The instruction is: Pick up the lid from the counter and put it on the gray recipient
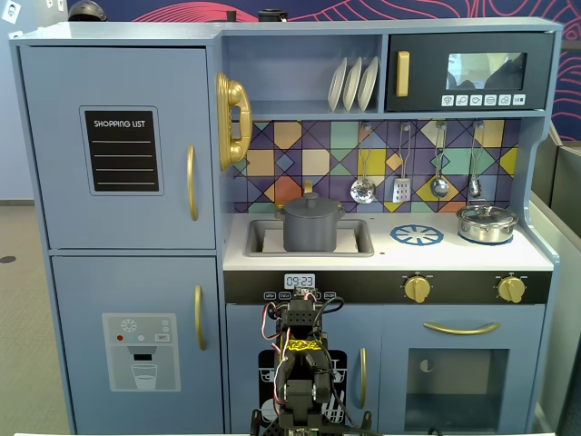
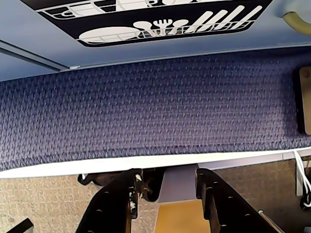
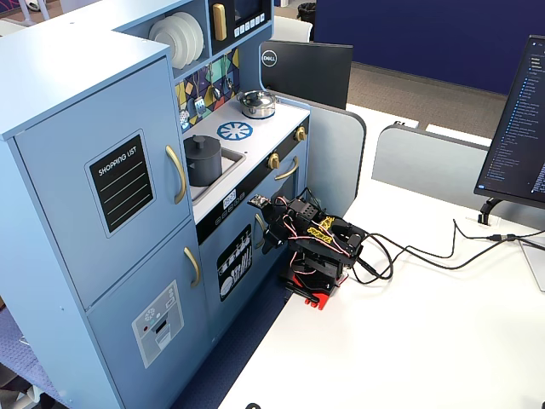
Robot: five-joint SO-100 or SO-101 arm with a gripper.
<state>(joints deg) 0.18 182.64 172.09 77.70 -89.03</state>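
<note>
Reading the scene left to right, operator, your lines follow.

Fridge doors: the toy kitchen (image 1: 118, 145) takes up the left side of a fixed view; nothing of the task is there.

Gray recipient (image 1: 311, 231): it stands in the sink recess at the left end of the counter (image 1: 381, 257), upright, so its rim is the seat for the cover.

Lid (image 1: 310, 203): you can see it already resting on the gray recipient, knob up, flush with the rim. I judge the placing done.

Arm: it is folded low in front of the kitchen, below the counter's front edge, well apart from the pot; likely parked so it clears the counter.

Gripper (image 2: 167, 182): in the wrist view the jaws stand apart and hold nothing, facing down at blue carpet.

Burner print (image 1: 417, 235): bare, right of the sink.

Silver pot (image 1: 487, 222): near the counter's right end, with its own cover; leave it alone.
</note>
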